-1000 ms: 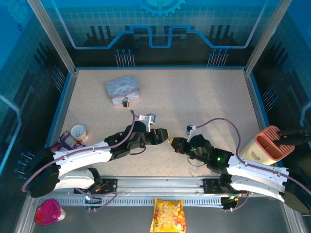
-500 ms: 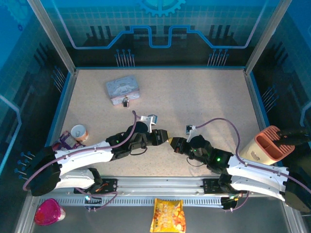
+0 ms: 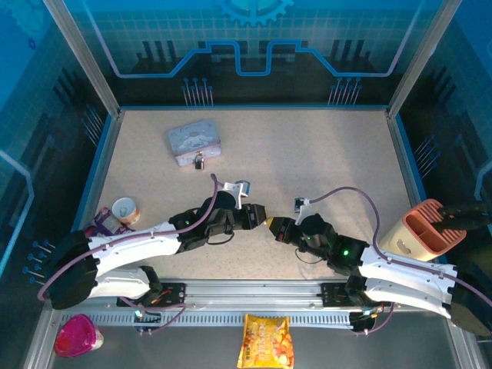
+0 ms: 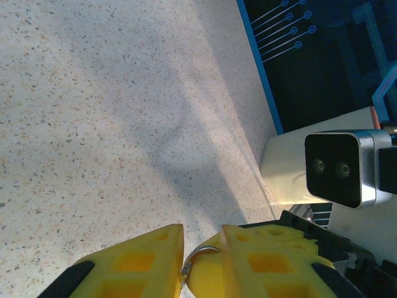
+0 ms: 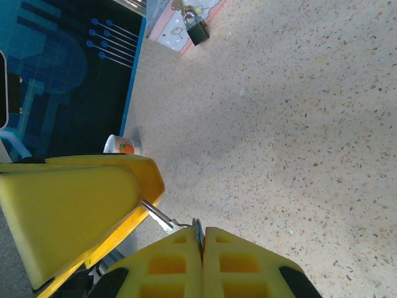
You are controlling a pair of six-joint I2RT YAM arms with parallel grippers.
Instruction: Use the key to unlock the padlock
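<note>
Handover is the step we are judging to be in hand. Reading the top view from the left: a small cup (image 3: 124, 209) is standing at the left edge of the desk (image 3: 323, 154). Right of it, in the upper left of the desk, the pale tin (image 3: 192, 141) is lying flat. The padlock (image 3: 198, 162) is hanging at its near edge, touching it, shackle apparently closed.

Near the middle of the frame, the left gripper (image 3: 260, 217) is pointing right, tip to tip with the other arm. Its yellow fingers (image 4: 136, 264) are standing narrowly apart with a metal ring showing in the gap; we cannot tell whether they are pinching anything. Between the two tips the key (image 5: 160, 218) is bridging across, its blade running under the left gripper's pad. Just right of it, the right gripper (image 5: 202, 236) is clenched, pinching the key's ring end. At the far right a peach holder (image 3: 430, 227) is standing.

The padlock is sitting untouched, so we are placing the task early. Next, we are expecting one gripper to need a firm hold on the key with the blade sticking free, and the other to let go. Then the key has to travel to the upper left while something steadies the padlock.
</note>
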